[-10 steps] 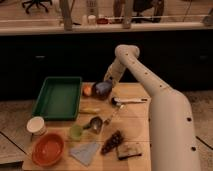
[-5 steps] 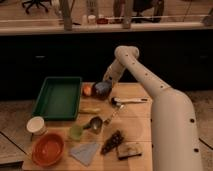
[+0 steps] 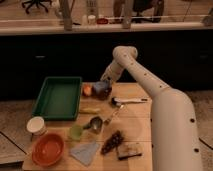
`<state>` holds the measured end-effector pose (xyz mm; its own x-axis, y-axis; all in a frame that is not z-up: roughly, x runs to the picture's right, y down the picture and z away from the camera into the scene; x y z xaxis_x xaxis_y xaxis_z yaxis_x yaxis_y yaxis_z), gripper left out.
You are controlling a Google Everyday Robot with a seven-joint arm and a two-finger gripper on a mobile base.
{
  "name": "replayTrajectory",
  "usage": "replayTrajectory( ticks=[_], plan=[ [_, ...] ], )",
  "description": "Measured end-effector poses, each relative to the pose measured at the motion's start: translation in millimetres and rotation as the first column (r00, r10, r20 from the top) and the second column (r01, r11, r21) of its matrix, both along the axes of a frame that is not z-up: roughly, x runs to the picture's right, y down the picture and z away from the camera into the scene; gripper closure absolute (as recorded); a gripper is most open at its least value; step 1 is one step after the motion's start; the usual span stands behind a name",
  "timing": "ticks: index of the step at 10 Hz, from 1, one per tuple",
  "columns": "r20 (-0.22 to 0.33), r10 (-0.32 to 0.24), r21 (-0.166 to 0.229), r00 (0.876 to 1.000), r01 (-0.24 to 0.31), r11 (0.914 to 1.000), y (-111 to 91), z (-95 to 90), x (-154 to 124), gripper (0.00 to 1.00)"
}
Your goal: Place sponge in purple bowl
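The purple bowl (image 3: 103,93) is small and dark, and stands at the back of the wooden table, right of the green tray. A pale blue-grey sponge (image 3: 100,86) shows at the bowl's top, right under my gripper (image 3: 104,81). The gripper hangs from the white arm directly over the bowl. I cannot tell whether the sponge rests in the bowl or is still held.
A green tray (image 3: 57,97) lies at the back left and an orange fruit (image 3: 88,90) sits beside the bowl. In front are a white cup (image 3: 36,125), a light-green cup (image 3: 75,131), an orange-red bowl (image 3: 47,149), a grey-blue cloth (image 3: 85,151), a dark pad (image 3: 129,150), a ladle (image 3: 95,122) and a utensil (image 3: 127,101).
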<state>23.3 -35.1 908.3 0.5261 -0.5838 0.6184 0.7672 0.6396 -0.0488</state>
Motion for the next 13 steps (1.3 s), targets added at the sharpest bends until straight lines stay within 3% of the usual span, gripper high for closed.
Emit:
replayTrajectory(
  ticks=[13],
  plan=[
    [0.001,0.002,-0.011,1.000,-0.002,0.9999,2.7,-0.6,0.5,0.20]
  ],
)
